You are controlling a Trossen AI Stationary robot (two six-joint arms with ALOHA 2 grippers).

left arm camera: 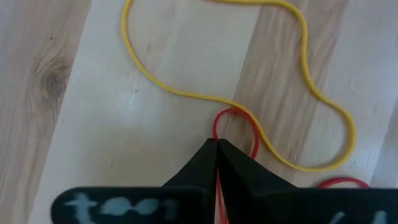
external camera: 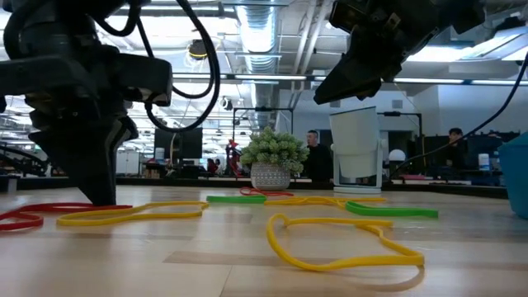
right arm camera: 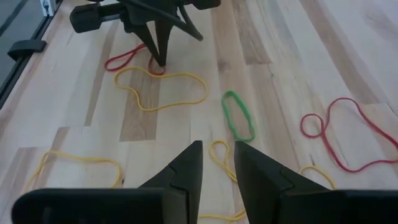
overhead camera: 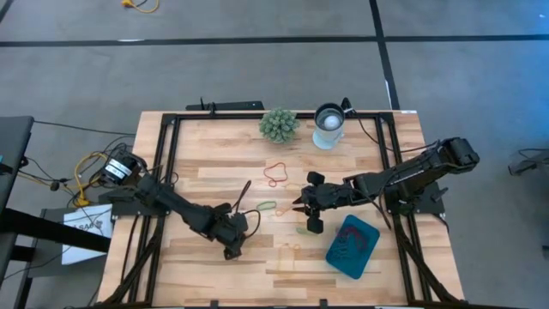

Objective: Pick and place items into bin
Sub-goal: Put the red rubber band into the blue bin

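Pinching down on the tabletop, the left gripper (left arm camera: 216, 149) has its fingers pressed together on a red band (left arm camera: 236, 127), right where a long yellow band (left arm camera: 273, 93) loops across it, left of the table's middle and toward the near side. The right gripper (right arm camera: 217, 163) hangs above the middle of the table with its fingers a little apart and nothing between them, a green band (right arm camera: 239, 116) lying just ahead of it.

As for progress, the teal bin (overhead camera: 352, 246) sits near the right front corner of the table, and dark squiggles inside suggest a few bands are already in, though I cannot tell how many. Plenty are left out: a big red band (overhead camera: 276, 174) toward the far middle, another yellow band (external camera: 346, 244) close to the low camera, more yellow ones near the middle. By my reckoning this job is early to midway.

The light wooden table (overhead camera: 214, 146) also holds a spiky green plant (overhead camera: 279, 124) and a white cup (overhead camera: 328, 126) at the far edge. Beyond lies an open office, with people in the distance.
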